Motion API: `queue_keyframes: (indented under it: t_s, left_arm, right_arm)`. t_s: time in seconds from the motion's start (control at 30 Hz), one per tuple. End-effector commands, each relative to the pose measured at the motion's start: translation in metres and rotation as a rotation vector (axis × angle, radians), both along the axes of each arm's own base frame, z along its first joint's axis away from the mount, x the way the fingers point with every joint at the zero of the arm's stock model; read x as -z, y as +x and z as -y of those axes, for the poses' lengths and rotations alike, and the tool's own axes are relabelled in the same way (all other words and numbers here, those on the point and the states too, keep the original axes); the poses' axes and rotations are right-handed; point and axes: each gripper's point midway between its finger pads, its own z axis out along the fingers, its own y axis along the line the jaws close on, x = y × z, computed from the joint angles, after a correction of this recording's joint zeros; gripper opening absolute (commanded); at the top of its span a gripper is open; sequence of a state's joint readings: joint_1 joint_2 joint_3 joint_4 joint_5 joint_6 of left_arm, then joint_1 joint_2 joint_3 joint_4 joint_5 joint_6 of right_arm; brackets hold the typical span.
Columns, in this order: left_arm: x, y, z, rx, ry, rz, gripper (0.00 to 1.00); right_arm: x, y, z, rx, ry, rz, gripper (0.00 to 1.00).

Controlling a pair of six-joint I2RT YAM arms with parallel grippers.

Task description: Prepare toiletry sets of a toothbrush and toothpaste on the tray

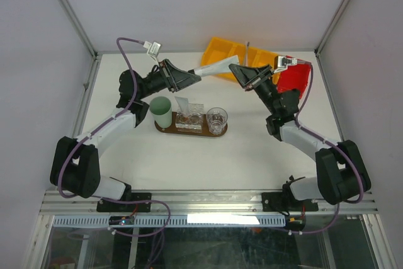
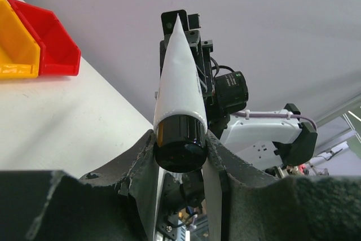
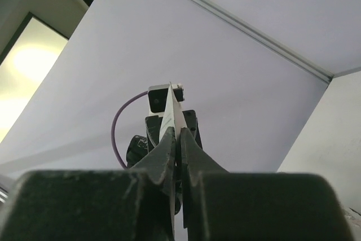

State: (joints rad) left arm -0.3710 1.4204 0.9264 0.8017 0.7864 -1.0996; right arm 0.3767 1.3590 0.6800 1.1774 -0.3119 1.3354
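Note:
A white squeeze tube [image 1: 214, 67] with a black cap hangs in the air between both grippers, above the table behind the tray. My left gripper [image 1: 196, 77] is shut on its cap end [image 2: 179, 142]; the tube's body [image 2: 179, 83] runs up from there. My right gripper [image 1: 237, 69] is shut on the flat crimped end [image 3: 172, 111], its fingers [image 3: 163, 150] pressed tight on it. The dark-brown oval tray [image 1: 169, 131] lies mid-table. On it a clear rectangular stand holds another white tube [image 1: 183, 104]. I cannot make out a toothbrush for certain.
On the tray also stand a mint-green cup [image 1: 160, 111] at the left and a clear glass [image 1: 216, 120] at the right. A yellow divided bin [image 1: 228, 50] and a red bin [image 1: 295, 79] sit at the back right; both show in the left wrist view [image 2: 17, 55].

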Motion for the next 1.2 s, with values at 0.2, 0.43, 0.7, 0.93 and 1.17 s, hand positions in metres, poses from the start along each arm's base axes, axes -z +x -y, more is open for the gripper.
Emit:
queue_keyframes:
  t_s: [0.2, 0.43, 0.7, 0.93, 1.17]
  left_arm:
    - [-0.031, 0.014, -0.033, -0.198, 0.085, 0.194, 0.86]
    - [-0.038, 0.045, -0.082, -0.381, 0.148, 0.217, 0.99]
    - [-0.038, 0.07, -0.133, -0.527, 0.17, 0.2, 0.99]
    - [-0.039, 0.077, -0.155, -0.577, 0.181, 0.205, 0.99]
    - [-0.036, 0.083, -0.163, -0.597, 0.187, 0.195, 0.99]
  right_arm:
    - [-0.026, -0.002, 0.024, -0.022, -0.185, 0.213, 0.0]
    - [-0.025, -0.005, 0.015, -0.13, -0.474, 0.25, 0.0]
    - [0.01, -0.041, -0.01, -0.234, -0.944, 0.764, 0.0]
    - [0.024, -0.042, -0.044, -0.273, -1.026, 0.867, 0.0]
    - [0.041, -0.041, -0.078, -0.337, -1.158, 0.965, 0.0]
